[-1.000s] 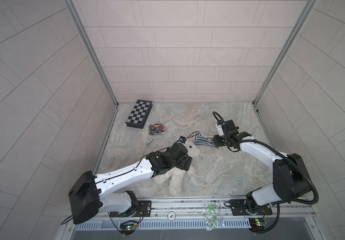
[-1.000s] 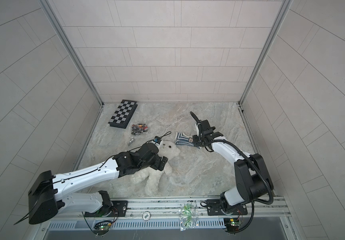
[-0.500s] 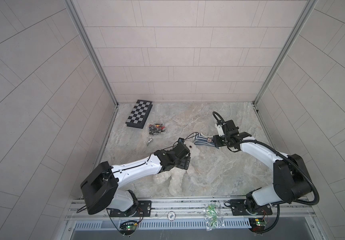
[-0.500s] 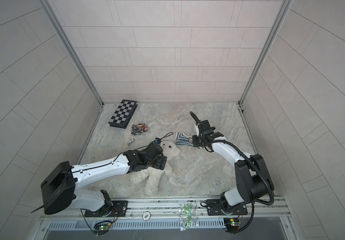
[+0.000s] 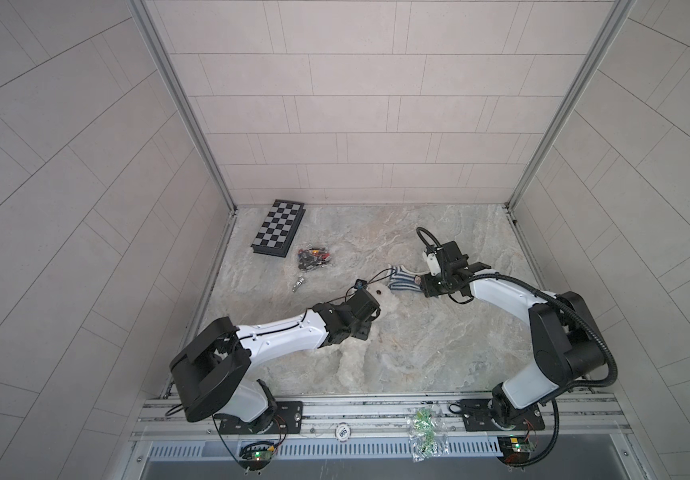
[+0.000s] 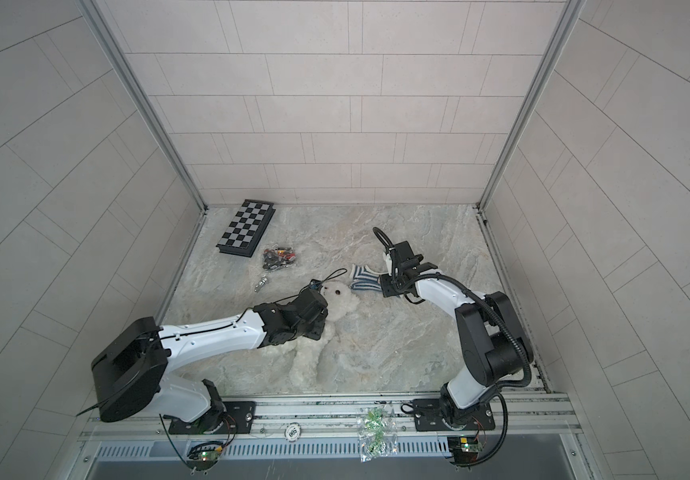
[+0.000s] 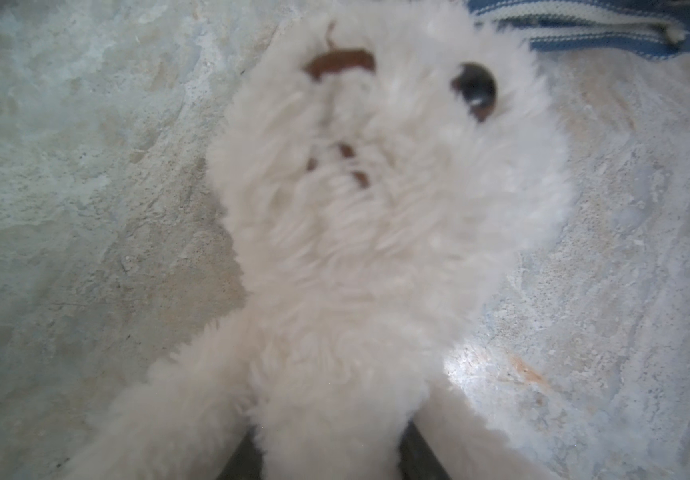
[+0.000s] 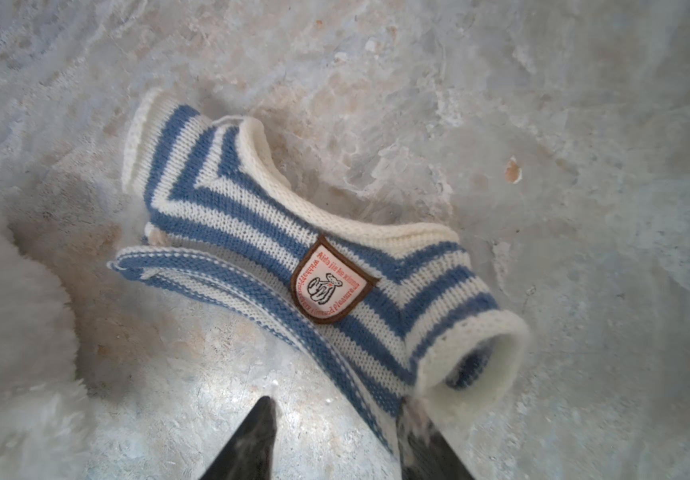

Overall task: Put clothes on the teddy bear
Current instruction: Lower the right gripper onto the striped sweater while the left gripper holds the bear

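Note:
The fluffy white teddy bear [image 6: 314, 353] lies on its back on the marble table, head [image 6: 341, 297] toward the far side. In the other top view my left arm covers most of the teddy bear [image 5: 351, 361]. My left gripper [image 6: 320, 328] sits over its chest, and in the left wrist view the gripper [image 7: 328, 457] is shut on the fur below the face [image 7: 376, 187]. The blue-and-white striped shirt [image 5: 403, 282] [image 8: 293, 249] lies beside the bear's head. My right gripper [image 5: 424, 286] [image 8: 335, 419] is open at the shirt's hem, one finger [image 8: 413, 428] touching the fabric.
A folded chessboard [image 5: 278, 228] lies at the far left. Near it are a pile of small dark pieces [image 5: 313, 257] and a small metal object [image 5: 299, 284]. A clear plastic bag [image 5: 424, 432] rests on the front rail. Tiled walls enclose the table.
My left gripper has drawn back slightly to the left, and its jaws have closed on the fur. The right arm has moved left, further over the shirt, which has stayed in place.

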You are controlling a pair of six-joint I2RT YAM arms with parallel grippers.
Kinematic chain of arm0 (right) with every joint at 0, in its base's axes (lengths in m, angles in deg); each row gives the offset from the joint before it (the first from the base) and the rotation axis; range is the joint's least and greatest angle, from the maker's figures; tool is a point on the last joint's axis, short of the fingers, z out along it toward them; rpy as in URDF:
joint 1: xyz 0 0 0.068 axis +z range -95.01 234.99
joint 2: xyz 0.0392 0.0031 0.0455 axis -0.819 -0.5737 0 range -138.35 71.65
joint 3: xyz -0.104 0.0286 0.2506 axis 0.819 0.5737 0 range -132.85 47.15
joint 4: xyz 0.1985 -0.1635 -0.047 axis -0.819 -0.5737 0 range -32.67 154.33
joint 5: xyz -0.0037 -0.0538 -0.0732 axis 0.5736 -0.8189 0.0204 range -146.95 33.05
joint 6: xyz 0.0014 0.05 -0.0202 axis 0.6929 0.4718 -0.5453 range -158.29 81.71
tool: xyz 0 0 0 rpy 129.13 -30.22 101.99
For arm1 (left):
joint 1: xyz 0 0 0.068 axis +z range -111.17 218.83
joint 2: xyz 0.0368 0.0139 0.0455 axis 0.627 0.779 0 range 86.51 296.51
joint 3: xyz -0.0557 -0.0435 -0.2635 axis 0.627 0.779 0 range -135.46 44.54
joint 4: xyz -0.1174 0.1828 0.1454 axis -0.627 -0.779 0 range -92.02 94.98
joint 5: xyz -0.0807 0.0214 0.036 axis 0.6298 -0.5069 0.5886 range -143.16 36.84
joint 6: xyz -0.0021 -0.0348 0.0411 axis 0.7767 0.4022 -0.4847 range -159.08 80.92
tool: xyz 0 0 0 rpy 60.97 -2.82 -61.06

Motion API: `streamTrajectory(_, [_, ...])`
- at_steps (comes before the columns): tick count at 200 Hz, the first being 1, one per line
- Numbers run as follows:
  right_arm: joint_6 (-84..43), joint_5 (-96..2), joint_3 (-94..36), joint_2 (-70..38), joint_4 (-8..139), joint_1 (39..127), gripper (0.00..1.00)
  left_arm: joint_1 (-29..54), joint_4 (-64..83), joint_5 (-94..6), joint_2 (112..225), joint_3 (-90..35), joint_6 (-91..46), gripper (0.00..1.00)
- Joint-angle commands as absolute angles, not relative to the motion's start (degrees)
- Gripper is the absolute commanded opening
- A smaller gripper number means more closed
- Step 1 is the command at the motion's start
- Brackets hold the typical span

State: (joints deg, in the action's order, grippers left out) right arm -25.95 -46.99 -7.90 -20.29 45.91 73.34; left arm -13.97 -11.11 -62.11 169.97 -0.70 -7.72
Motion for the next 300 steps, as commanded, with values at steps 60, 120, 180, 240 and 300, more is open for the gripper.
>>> streamTrajectory(60, [-28.25,-52.28,-14.7,-26.29,43.11,76.71,0.49,-13.11,-8.32,-63.54,160.34,4.43,-11.88,0.03])
streamTrajectory(120, [-29.45,-52.97,-19.36,-31.34,40.82,78.17,0.44,-10.32,-9.22,-65.02,152.83,6.87,-11.87,0.02])
streamTrajectory(180, [-29.98,-53.61,-19.58,-32.48,40.47,78.36,0.33,-9.91,-11.34,-66.56,150.11,5.61,-12.41,0.04])
streamTrajectory(240, [-29.92,-51.85,-19.61,-33.57,40.59,78.31,0.32,-9.72,-12.24,-67.59,148.56,5.69,-12.5,0.05])
streamTrajectory(300, [-29.86,-52.28,-19.56,-33.73,40.34,78.35,0.22,-9.52,-12.82,-68.19,146.83,6.13,-12.62,0.04])
